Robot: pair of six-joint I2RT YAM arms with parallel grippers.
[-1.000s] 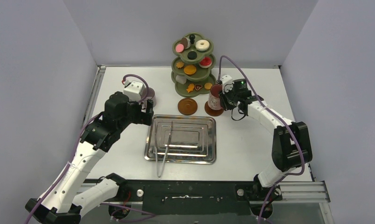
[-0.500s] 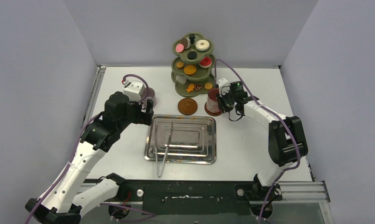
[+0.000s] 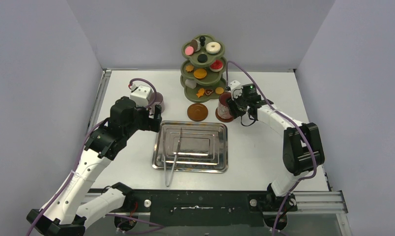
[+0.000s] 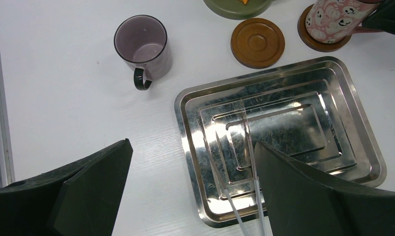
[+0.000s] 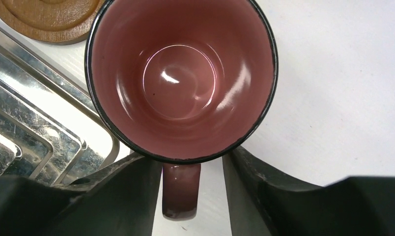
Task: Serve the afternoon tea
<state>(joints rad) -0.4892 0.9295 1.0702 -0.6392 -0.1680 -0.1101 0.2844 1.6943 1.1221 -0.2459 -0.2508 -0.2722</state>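
Your right gripper (image 5: 188, 155) is at the pink mug (image 5: 181, 78). Its fingers are spread to either side of the handle, and a strip of white table shows between the handle and the right-hand finger, so it is not pinching. The mug stands upright and empty on a brown coaster (image 4: 328, 46), in the upper right of the left wrist view. In the overhead view that spot is just right of centre, near the foot of the olive-green stand (image 3: 208, 77).

A second coaster (image 3: 197, 111) lies bare just to the left of it, between the stand and the steel tray (image 3: 158, 147). The stand's tiers carry the toy sweets, with a white donut (image 3: 213, 47) on the top one.

Your left gripper (image 4: 193, 147) hangs over the tray's left edge with its fingers wide apart and nothing between them. The mauve mug (image 4: 142, 49) stands upright on the table in the upper left of that view, apart from both coasters. Clear plastic tongs (image 3: 173, 157) lie across the tray, their ends over its near rim.
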